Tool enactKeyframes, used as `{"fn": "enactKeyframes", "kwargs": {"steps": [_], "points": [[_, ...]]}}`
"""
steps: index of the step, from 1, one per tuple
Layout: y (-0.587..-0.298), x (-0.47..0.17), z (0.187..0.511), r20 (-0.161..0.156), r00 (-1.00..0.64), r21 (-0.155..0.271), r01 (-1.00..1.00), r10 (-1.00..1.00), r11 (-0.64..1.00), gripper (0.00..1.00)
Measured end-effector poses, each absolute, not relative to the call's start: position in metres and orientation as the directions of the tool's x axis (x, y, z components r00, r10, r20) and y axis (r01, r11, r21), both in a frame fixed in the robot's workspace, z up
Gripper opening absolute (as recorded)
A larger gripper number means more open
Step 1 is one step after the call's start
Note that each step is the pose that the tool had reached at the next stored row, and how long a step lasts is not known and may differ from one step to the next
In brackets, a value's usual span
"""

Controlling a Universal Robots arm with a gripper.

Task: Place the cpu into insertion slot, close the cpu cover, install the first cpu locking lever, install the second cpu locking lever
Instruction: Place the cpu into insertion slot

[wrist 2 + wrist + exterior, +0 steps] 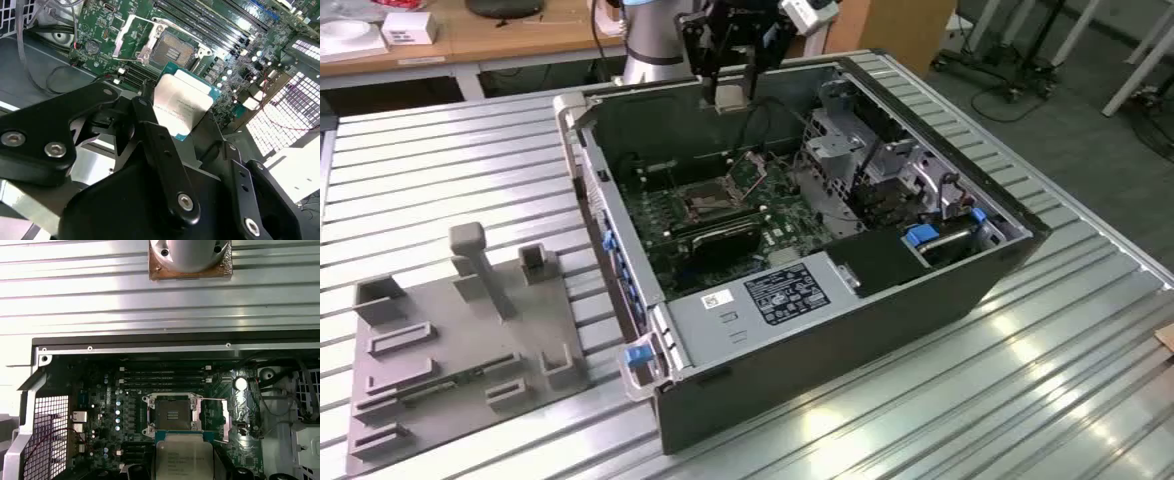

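Observation:
My gripper hangs above the motherboard in the open computer case, shut on the cpu. In both wrist views the cpu is a pale silvery square on a green carrier edge, held between the black fingers. Well below it, the insertion slot lies bare and dark on the green motherboard. Beside the slot the cpu cover stands swung up and open. The cpu is apart from the slot.
The case lies on its side on a ribbed metal table. A drive cage and a blue tab fill its side at the exterior view's right. A grey fixture board sits at the exterior view's left. Cables run near the slot.

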State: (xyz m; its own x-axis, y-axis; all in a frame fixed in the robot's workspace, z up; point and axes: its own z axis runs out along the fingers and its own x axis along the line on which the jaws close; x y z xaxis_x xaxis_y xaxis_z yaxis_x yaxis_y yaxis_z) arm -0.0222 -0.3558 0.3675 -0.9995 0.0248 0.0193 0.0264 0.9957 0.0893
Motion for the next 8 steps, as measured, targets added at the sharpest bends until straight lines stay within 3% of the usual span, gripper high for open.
{"fn": "enactKeyframes", "kwargs": {"steps": [8], "points": [[-0.3558,-0.0222,0.3675,0.019,-1.0,0.089,0.026,0.025,0.996,0.54]]}}
